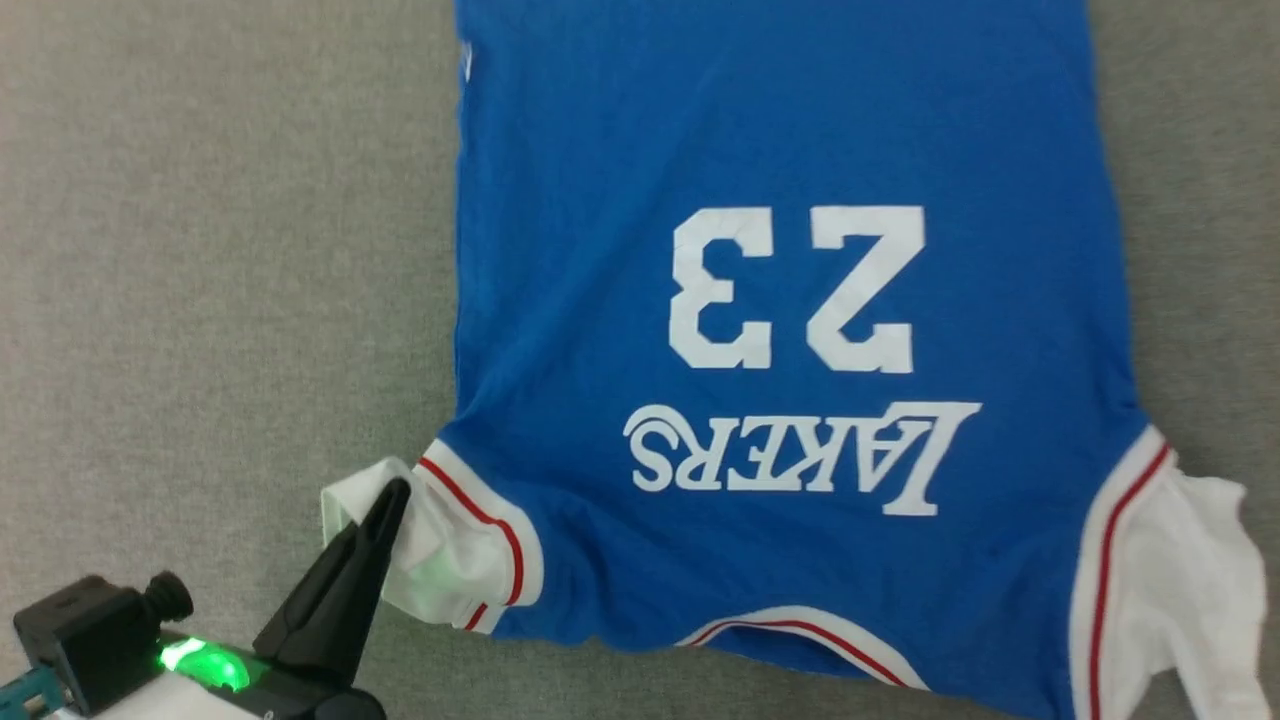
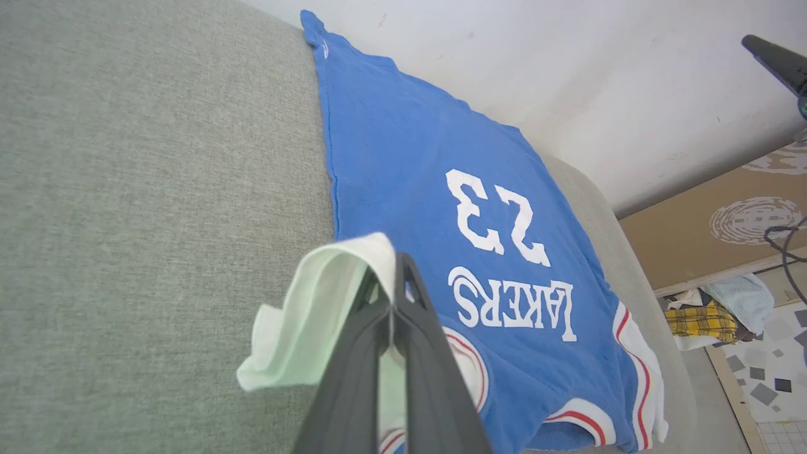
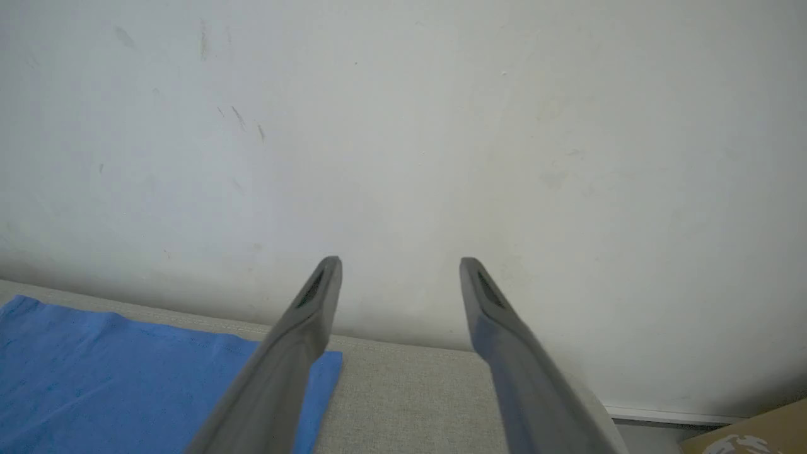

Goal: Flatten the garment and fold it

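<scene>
The garment (image 1: 780,130), a blue shirt with a white "LAKERS 23" print, lies spread flat on the grey cushion with its collar toward me. My left gripper (image 1: 393,497) is shut on the white left sleeve (image 1: 445,565) and holds it bunched and slightly raised. The left wrist view has the same grip (image 2: 394,272), with the sleeve (image 2: 315,315) draped over the fingers. The other white sleeve (image 1: 1185,580) lies crumpled at the lower right. My right gripper (image 3: 400,265) hangs open above the far hem corner of the garment (image 3: 126,378), holding nothing.
The grey cushion (image 1: 200,250) extends wide to the left of the shirt. A white wall (image 3: 403,126) rises right behind its far edge. Off the right end, a brown box (image 2: 693,239) and a pile of clothes (image 2: 712,315) sit on the floor.
</scene>
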Robot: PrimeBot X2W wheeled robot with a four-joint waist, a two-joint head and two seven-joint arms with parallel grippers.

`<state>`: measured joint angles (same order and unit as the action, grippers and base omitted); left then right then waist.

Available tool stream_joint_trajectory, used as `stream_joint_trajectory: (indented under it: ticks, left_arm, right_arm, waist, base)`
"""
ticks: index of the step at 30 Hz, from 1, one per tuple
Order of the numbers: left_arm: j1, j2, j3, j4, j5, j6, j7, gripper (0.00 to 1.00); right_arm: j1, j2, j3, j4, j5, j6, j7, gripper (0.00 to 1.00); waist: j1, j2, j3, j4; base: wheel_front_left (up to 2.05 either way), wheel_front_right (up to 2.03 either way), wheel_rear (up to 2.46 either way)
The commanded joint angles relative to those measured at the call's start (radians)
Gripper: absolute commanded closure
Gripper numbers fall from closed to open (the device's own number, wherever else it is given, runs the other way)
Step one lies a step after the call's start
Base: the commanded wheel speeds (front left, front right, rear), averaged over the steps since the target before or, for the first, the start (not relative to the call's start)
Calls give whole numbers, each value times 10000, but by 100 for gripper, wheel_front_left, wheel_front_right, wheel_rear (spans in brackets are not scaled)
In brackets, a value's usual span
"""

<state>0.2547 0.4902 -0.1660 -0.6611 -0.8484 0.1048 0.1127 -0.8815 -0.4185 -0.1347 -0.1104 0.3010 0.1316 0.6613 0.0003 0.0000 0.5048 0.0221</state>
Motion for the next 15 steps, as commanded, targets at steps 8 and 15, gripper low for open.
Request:
stream_joint_trajectory:
  ticks: [8,15]
  left_arm:
    - [-824,-263,-423,195,246,-287,-156,100]
    - [-1024,-410,-580,439,293,-418,-340,100]
  right_arm:
    - [-1826,944,-304,2473,-929,-9,1037,0]
    - [-1727,1597,-1219,3257,-1460,-9,1606,0]
  waist:
    - [-3,0,1725,990]
    - [-3,0,2234,1170]
  base:
    - [0,0,0]
    - [0,0,0]
